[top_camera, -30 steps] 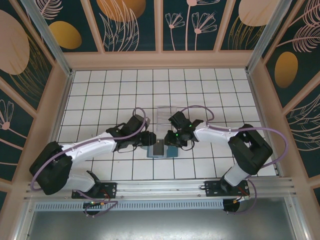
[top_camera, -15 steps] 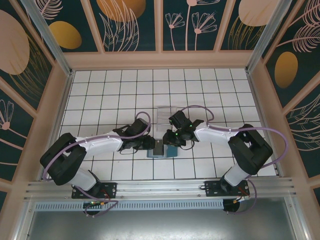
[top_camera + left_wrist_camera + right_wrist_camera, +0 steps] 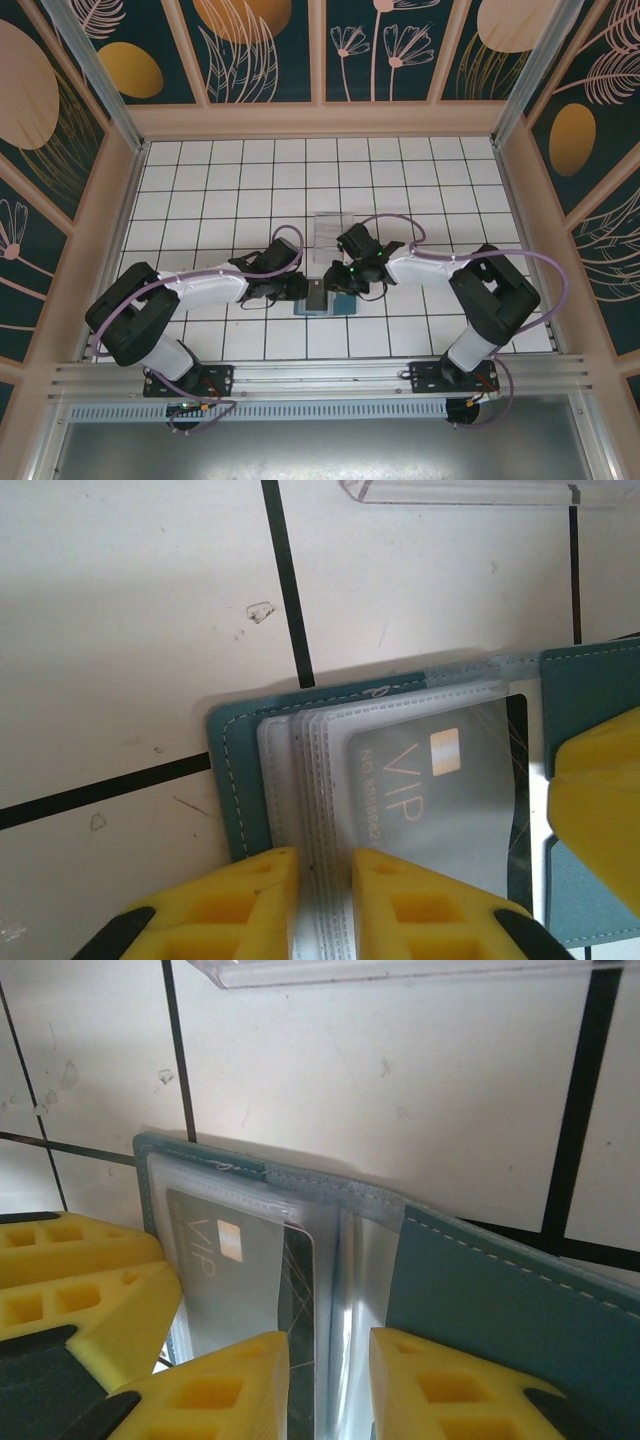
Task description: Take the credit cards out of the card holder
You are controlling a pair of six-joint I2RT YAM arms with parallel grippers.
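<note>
Card holder lies open on the tiled table, centre-front btwn the two arms. It's near the clear tray but not touching it. Teal cover is underneath, w/ a stack of clear plastic sleeves fanned on top. Black VIP card is inside the top sleeve, gold chip facing up, nothing pulled out.

Left claw is at the sleeve side of the holder. Its yellow fingers stand narrow, and the stacked sleeve edges run straight into the slim gap. Left wrist cam cuts the fingers off behind the tips at the frame bottom, so can't tell if it's pinching the sleeves or just straddling them.

Right claw comes in from the opp. side, over the holder's middle. Its fingers are a bit apart w/ a plain gap, and the card's dark end plus a sleeve fold show in that gap. Nothing looks clamped. One finger sits by the teal flap.

Both claws are close together over the holder, almost tip to tip in the top view.
</note>
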